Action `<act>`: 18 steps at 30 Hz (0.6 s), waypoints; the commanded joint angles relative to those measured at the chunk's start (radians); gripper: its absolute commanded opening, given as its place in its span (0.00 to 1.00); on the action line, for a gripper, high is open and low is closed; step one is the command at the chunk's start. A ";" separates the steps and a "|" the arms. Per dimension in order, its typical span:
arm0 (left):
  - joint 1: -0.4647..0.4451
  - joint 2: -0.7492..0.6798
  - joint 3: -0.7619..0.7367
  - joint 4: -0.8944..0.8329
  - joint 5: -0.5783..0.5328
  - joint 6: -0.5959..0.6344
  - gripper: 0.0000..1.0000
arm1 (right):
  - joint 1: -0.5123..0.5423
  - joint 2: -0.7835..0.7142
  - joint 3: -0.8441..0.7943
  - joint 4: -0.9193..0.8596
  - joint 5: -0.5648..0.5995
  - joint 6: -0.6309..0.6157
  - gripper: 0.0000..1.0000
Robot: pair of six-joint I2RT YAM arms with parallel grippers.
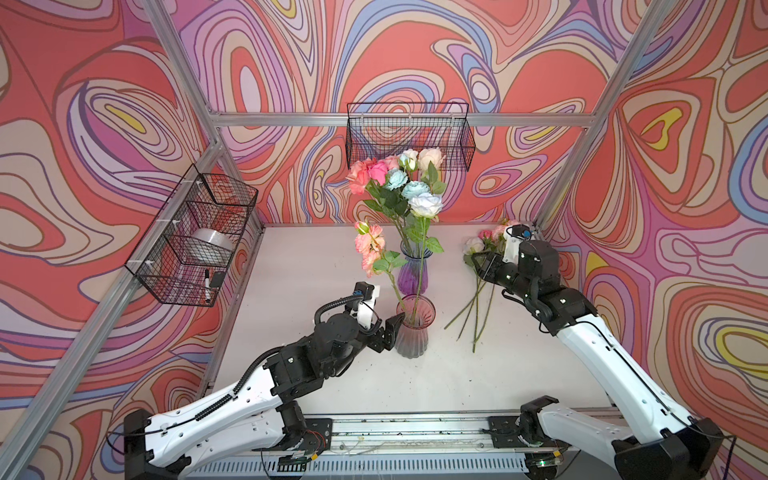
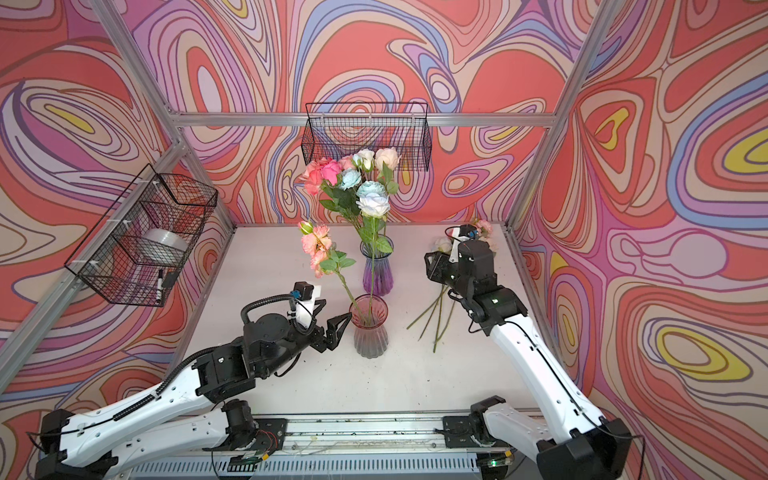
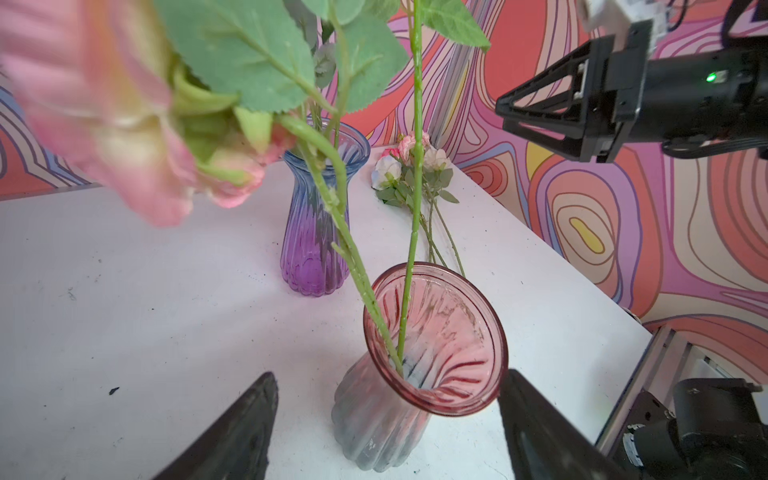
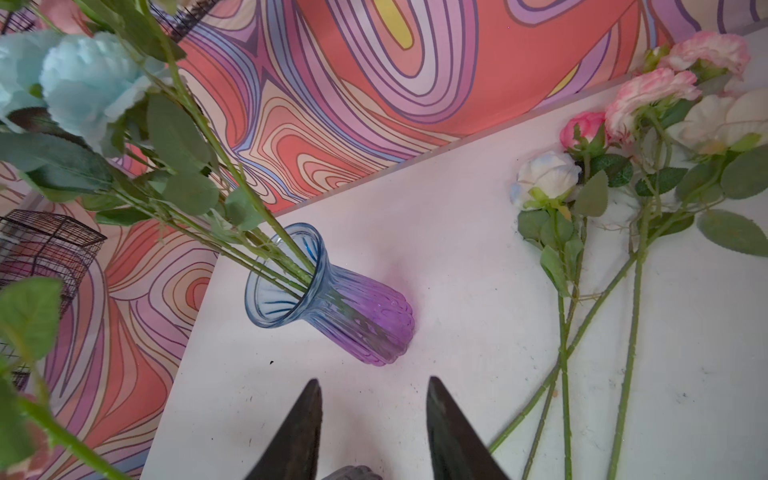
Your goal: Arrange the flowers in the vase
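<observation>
Flowers [image 4: 548, 176] right of pink vase [image 1: 415, 332]: likely light, springy stems, soft heads; grip mid-stem. Left end effector [image 1: 395, 326], right end effector [image 4: 374, 381]: jaws apart.

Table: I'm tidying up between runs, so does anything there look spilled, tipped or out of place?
Nothing is tipped; both the pink vase and the purple vase stand upright. Loose flowers lie flat on the table, right of the vases, not yet arranged, and small dark specks litter its white surface.
</observation>
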 commanded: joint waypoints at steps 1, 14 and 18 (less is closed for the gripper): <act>0.003 -0.080 -0.010 -0.134 -0.071 -0.054 0.82 | 0.000 0.043 0.033 -0.031 0.043 -0.019 0.41; 0.008 -0.391 -0.148 -0.539 -0.450 -0.521 0.81 | -0.146 0.468 0.200 -0.135 0.009 -0.116 0.34; 0.067 -0.351 -0.155 -0.533 -0.336 -0.514 0.81 | -0.180 0.595 0.256 -0.192 0.046 -0.136 0.30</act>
